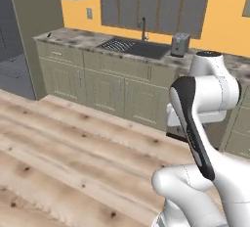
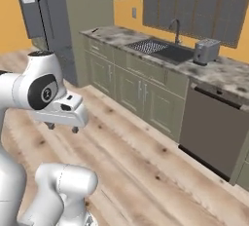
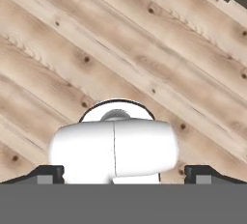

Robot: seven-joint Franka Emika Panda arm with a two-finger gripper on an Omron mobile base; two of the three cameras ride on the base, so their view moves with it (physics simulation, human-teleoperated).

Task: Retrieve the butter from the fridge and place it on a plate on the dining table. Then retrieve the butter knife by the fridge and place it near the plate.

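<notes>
While the arm sits folded close over the base, the gripper [image 2: 62,127] hangs pointing down at the wood floor [image 3: 144,49], its fingertips [image 3: 48,174] set wide apart at the two sides of the hand view with nothing between them. As far as these views show, no step of the task is done: the hand is empty, and I see neither butter nor plate nor dining table here. I judge the whole job still lies ahead, beginning with a drive to the fridge [image 2: 46,10], which stands tall and dark at the far left, its doors closed. A small dark sliver [image 1: 48,35] lies at the counter [image 2: 121,37] end next to the fridge; it may be the knife, but it is too small to tell. Around the base the floor is open and bare, giving wide room to turn and roll left. The limits are the run of green cupboards [image 2: 141,91] and the dishwasher [image 2: 214,127] ahead, with the sink [image 2: 163,49] and toaster [image 2: 206,50] on top, and the tall panel [image 2: 78,30] beside the fridge.
</notes>
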